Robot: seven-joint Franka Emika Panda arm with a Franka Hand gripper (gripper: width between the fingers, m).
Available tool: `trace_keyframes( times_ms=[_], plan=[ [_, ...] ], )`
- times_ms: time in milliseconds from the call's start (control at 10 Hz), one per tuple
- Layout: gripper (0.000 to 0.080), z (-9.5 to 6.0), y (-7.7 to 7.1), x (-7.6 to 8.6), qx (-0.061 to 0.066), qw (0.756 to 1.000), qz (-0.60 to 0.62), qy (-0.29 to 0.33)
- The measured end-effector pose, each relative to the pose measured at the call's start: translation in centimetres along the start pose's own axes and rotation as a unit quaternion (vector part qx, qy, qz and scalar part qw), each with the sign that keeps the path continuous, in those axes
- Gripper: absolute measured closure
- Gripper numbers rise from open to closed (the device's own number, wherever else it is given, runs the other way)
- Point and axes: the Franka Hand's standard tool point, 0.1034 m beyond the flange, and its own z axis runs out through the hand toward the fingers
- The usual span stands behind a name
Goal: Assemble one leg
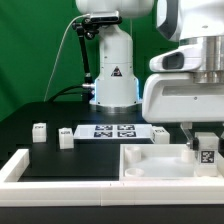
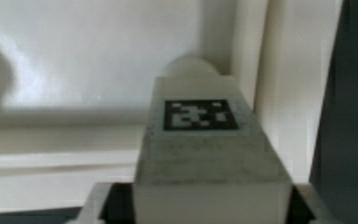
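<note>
My gripper (image 1: 203, 140) is at the exterior view's right, shut on a leg (image 1: 206, 152). The leg is a small white post with a black-and-white tag on its face. It hangs upright at the right end of the large white tray-like part (image 1: 150, 163), close to the raised rim. In the wrist view the leg (image 2: 201, 130) fills the middle between my dark fingers (image 2: 115, 203), tag facing the camera, with the tray's white floor and rim (image 2: 51, 120) behind it. Whether the leg's lower end touches the tray is hidden.
Three loose legs stand on the black table: one (image 1: 40, 131) and another (image 1: 66, 137) at the left, and one (image 1: 160, 133) behind the tray. The marker board (image 1: 113, 130) lies in front of the arm's base (image 1: 113, 90). A white border (image 1: 15, 165) runs along the front left.
</note>
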Motion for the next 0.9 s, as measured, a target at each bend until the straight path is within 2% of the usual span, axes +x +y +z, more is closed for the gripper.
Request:
trace_keyframes(
  times_ms=[300, 600, 900],
  plan=[
    [0.0505, 0.0, 0.3, -0.1, -0.002, 0.991, 0.133, 0.014],
    [0.0494, 0.0, 1.5, -0.1, -0.018, 0.972, 0.232, 0.022],
    [0.0482, -0.1, 3.4, -0.1, -0.033, 0.939, 0.339, 0.036]
  ],
)
